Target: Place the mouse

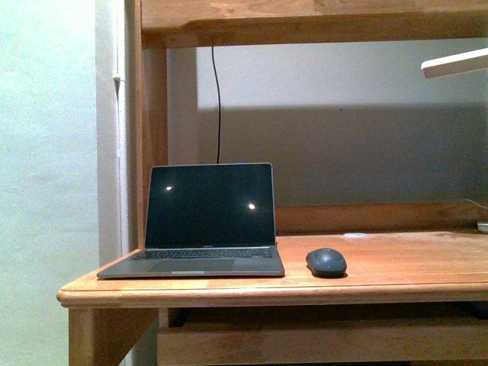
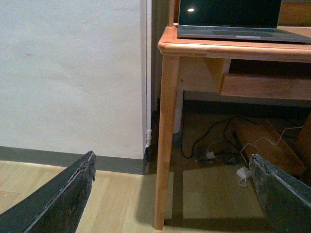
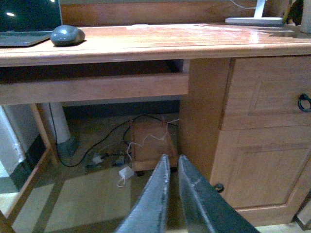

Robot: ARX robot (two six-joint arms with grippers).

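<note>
The dark grey mouse (image 1: 326, 262) lies on the wooden desk (image 1: 412, 267), just right of the open laptop (image 1: 204, 221). It also shows in the right wrist view (image 3: 67, 35), beside the laptop's corner (image 3: 26, 22). Neither arm shows in the front view. My left gripper (image 2: 172, 167) is open and empty, low above the floor by the desk's left leg (image 2: 165, 141). My right gripper (image 3: 173, 162) is shut and empty, low in front of the desk, well below the mouse.
A small white disc (image 1: 354, 235) lies at the desk's back. A white lamp (image 1: 455, 62) hangs over the right; its base (image 3: 253, 21) stands on the desk. Drawers (image 3: 265, 92) fill the desk's right side. Cables and a wooden box (image 3: 150, 145) lie on the floor underneath.
</note>
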